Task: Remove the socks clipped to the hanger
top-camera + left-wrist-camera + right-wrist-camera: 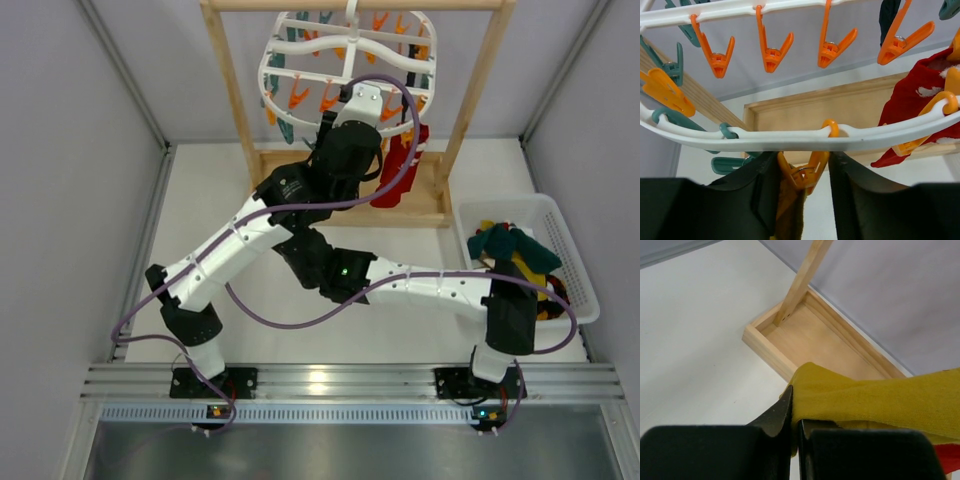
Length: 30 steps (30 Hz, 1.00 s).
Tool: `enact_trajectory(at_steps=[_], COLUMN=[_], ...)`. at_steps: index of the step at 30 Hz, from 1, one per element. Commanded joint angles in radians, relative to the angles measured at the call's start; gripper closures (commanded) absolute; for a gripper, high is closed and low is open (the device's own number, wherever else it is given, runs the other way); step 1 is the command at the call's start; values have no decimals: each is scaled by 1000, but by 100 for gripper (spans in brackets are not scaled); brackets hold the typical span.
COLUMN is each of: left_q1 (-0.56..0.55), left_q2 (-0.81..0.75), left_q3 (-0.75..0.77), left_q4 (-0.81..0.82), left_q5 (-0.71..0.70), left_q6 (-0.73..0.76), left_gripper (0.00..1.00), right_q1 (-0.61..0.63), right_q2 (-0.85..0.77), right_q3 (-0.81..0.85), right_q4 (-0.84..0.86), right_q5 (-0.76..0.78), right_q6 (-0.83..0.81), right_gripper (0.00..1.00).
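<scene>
The white hanger [268,72] hangs from the wooden stand, fringed with orange and teal clips. My left gripper [362,100] reaches up under its rim [790,137]. Its fingers [760,190] press both handles of an orange clip [807,167] that holds a mustard sock [790,210]. My right gripper [795,415] is shut on the lower part of that mustard sock [865,395]; in the top view it is hidden under the left arm. A red sock [400,170] with white marks [920,100] and a dark teal sock [888,17] hang clipped nearby.
The wooden stand's post [480,80] and box base [810,340] lie behind and below the hanger. A white basket [575,250] at the right holds several loose socks [510,245]. Grey walls close in both sides.
</scene>
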Motion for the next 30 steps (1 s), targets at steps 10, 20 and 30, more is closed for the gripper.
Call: enact_trajectory(at_steps=[10, 20, 30], left_q1=[10, 33, 99], left_q2=[25, -45, -149], left_q3=[62, -24, -134], left_q4=[27, 27, 28], left_q5=[17, 75, 121], left_q6=[7, -42, -108], left_gripper=[88, 82, 82], right_q1=[37, -10, -392], right_q2=[-100, -442, -971], right_q3=[-75, -394, -553], right_q4=[78, -142, -534], right_q5=[-10, 30, -60], right_q6=[41, 269, 483], right_gripper=[100, 100, 100])
